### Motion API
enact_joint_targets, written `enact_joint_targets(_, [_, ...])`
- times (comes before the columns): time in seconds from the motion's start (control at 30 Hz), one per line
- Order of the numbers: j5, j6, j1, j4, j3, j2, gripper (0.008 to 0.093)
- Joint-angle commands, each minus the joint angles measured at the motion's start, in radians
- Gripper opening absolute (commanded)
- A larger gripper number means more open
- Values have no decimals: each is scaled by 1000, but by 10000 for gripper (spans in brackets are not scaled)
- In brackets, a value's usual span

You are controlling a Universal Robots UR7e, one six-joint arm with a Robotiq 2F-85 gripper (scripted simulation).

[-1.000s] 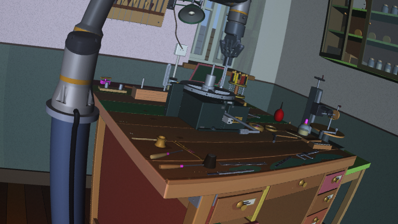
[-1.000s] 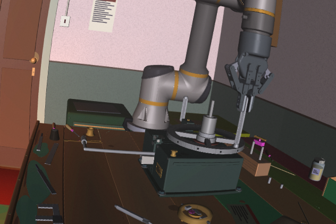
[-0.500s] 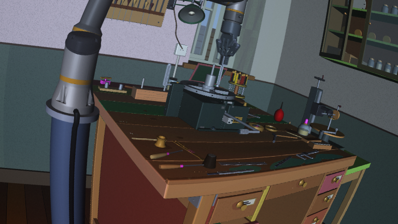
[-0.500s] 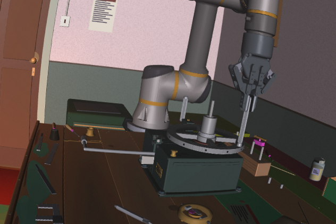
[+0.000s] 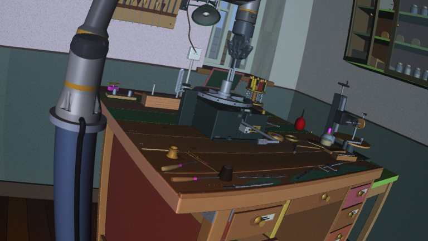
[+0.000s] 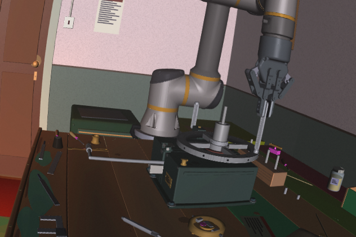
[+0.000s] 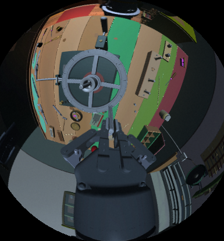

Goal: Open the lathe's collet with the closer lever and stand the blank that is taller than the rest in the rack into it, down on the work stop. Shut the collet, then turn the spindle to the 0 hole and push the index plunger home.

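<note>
A knurled upright handle pin (image 6: 261,131) (image 5: 231,74) (image 7: 110,112) rises from the rim of the lathe's spoked index wheel (image 6: 218,148) (image 7: 93,84) (image 5: 222,96). At the wheel's hub the collet (image 6: 220,134) (image 7: 88,84) holds a thin blank (image 6: 224,113) standing upright. The closer lever (image 6: 126,159) (image 7: 46,79) sticks out level from the lathe's dark green body. The wooden rack (image 6: 270,172) (image 7: 147,74) beside the lathe carries short blanks. My gripper (image 6: 267,111) (image 5: 235,64) (image 7: 110,131) is above the wheel's rim, closed around the top of the handle pin.
A second knurled post (image 6: 195,111) stands behind the wheel by my arm's base. Hand tools, a brass ring gauge (image 6: 205,224) and a small jar (image 6: 335,179) lie about the bench. The bench's front edge is well away from the lathe.
</note>
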Motion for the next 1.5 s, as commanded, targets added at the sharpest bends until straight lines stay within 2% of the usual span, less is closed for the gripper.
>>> enact_joint_targets(0.0, [1,1,2,1,2,-3,80])
enact_joint_targets(1.47, [1,36,36,-7,111,-103,80])
